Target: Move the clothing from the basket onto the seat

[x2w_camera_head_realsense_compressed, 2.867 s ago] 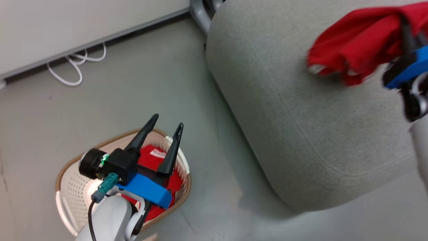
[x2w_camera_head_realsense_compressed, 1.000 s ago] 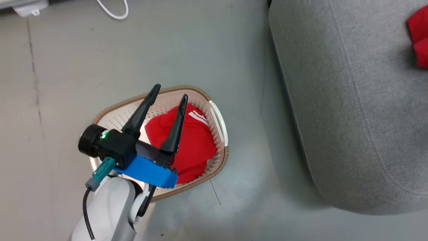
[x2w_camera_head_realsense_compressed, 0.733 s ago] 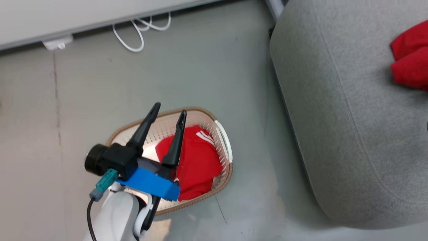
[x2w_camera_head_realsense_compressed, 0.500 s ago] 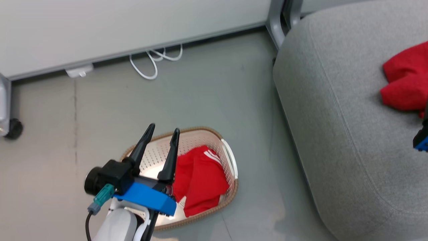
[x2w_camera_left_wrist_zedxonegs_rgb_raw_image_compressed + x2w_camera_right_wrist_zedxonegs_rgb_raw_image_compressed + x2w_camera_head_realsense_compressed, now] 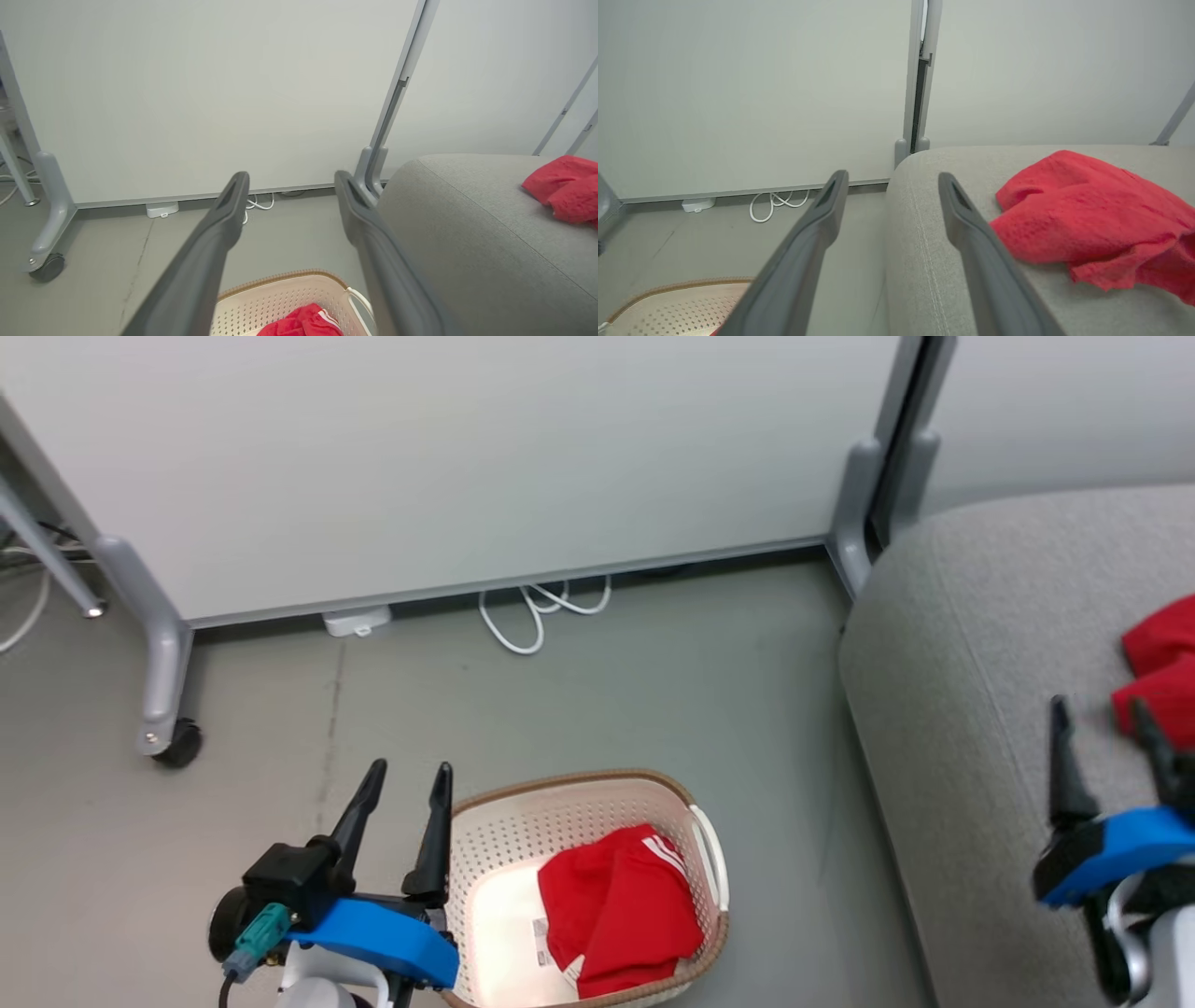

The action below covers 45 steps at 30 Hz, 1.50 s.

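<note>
Left gripper (image 5: 410, 767): lower left of the head frame, just left of the basket (image 5: 579, 777), above the grey floor (image 5: 579, 691). Both dark fingers are spread to full width, with nothing between them and nothing touched.

Right gripper (image 5: 1097, 705): lower right of the head frame, over the seat (image 5: 962, 691). Fingers wide apart and empty. One fingertip overlaps the plain red garment (image 5: 1162, 677) in the frame, but contact cannot be told. In the right wrist view that garment lies just right of the fingers, not between them.

Item 1, plain red garment: right edge of the head frame, crumpled on the seat. Judged delivered.

Item 2, striped garment (image 5: 616, 905): bottom centre, inside the basket, heaped against its right-hand wall. White stripes run along its upper edge, and a small white tag (image 5: 540, 929) sits at its lower left. Not yet moved.

Handling, judged: soft, light and limp, with no risk of breakage. Likely to drape and trail when lifted, so a hanging end may catch the basket rim.

Hold, judged: pinch a raised fold near the middle of the heap, deep enough to gather several layers. A single thin layer could slip from the long fingers.

Next step, judged: left gripper is the nearer one, so it lowers into the basket.
</note>
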Motion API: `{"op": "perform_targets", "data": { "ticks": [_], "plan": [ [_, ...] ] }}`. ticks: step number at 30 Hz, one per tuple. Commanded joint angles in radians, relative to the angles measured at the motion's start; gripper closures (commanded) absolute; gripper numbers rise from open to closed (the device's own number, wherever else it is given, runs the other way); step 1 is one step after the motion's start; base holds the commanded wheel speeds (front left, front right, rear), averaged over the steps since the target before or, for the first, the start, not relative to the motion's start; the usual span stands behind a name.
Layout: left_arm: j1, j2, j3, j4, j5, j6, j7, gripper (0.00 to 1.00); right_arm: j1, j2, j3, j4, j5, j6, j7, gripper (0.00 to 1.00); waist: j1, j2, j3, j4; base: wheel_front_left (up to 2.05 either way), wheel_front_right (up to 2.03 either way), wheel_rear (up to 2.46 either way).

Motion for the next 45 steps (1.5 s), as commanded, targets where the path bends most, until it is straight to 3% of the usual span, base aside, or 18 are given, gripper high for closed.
{"op": "perform_targets", "data": {
  "ticks": [1,6,12,21,45],
  "plan": [
    [0.007,-0.002,0.013,0.007,0.003,-0.002,-0.005,0.0,0.043,0.014,0.017,-0.037,0.003,0.0,0.011,0.0,0.0002,-0.0001,-0.028,0.03,0.0,0.0,0.0],
    [0.017,-0.005,0.053,0.032,0.011,-0.002,-0.005,0.0,0.15,0.044,0.087,-0.157,0.025,0.0,0.027,0.0,0.0002,-0.0001,-0.053,0.065,0.0,0.0,0.0],
    [0.027,-0.015,0.101,0.051,0.019,-0.002,-0.005,0.0,0.237,0.071,0.142,-0.217,0.044,0.0,0.015,0.0,0.0002,-0.0001,-0.075,0.105,0.0,0.0,0.0],
    [0.029,-0.005,0.132,0.089,0.03,-0.002,-0.005,0.0,0.271,0.09,0.201,-0.192,0.074,0.0,0.009,0.0,0.0002,-0.0001,-0.083,0.126,0.0,0.0,0.0],
    [0.019,-0.008,0.129,0.112,0.034,-0.002,-0.005,0.0,0.241,0.094,0.185,-0.165,0.109,0.0,0.005,0.0,0.0002,-0.0001,-0.085,0.103,0.0,0.0,0.0]
  ]
}}
